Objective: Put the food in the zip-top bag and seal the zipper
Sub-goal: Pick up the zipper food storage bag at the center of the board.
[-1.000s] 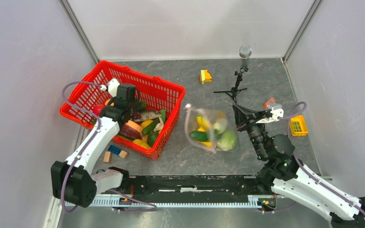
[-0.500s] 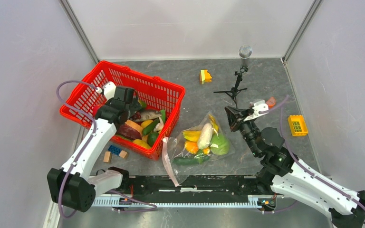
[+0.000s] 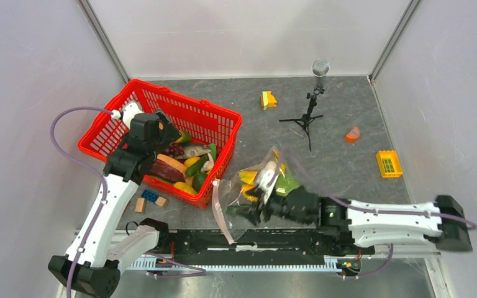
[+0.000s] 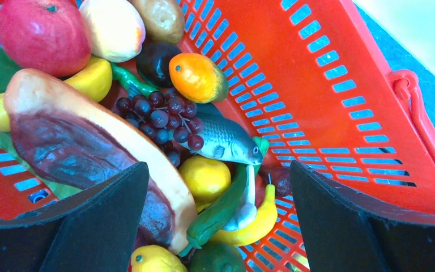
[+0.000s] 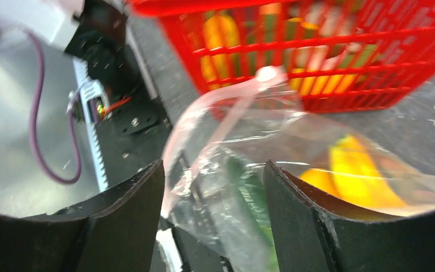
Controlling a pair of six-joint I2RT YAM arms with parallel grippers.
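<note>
The clear zip-top bag (image 3: 236, 194) lies on the grey floor just right of the red basket, holding food: a yellow banana (image 3: 248, 176), a white piece (image 3: 265, 177) and a green piece (image 3: 287, 185). Its pale pink zipper (image 3: 218, 211) runs along the near-left edge. My right gripper (image 3: 254, 211) reaches in low from the right, open, above the bag, with nothing between its fingers; the zipper (image 5: 226, 107) curls just beyond them. My left gripper (image 4: 218, 221) hangs wide open and empty over the food (image 4: 204, 175) piled in the basket.
The red mesh basket (image 3: 214, 118) stands at the left, full of toy food, with small blocks (image 3: 149, 198) beside it. A microphone stand (image 3: 312, 102), a yellow-orange block (image 3: 268, 99), an orange piece (image 3: 352, 133) and a yellow block (image 3: 389, 163) sit farther back and right.
The right gripper let go of the bag, which dropped toward the near left. The right arm swung down low and its open jaws are now above the bag. The left gripper opened.
</note>
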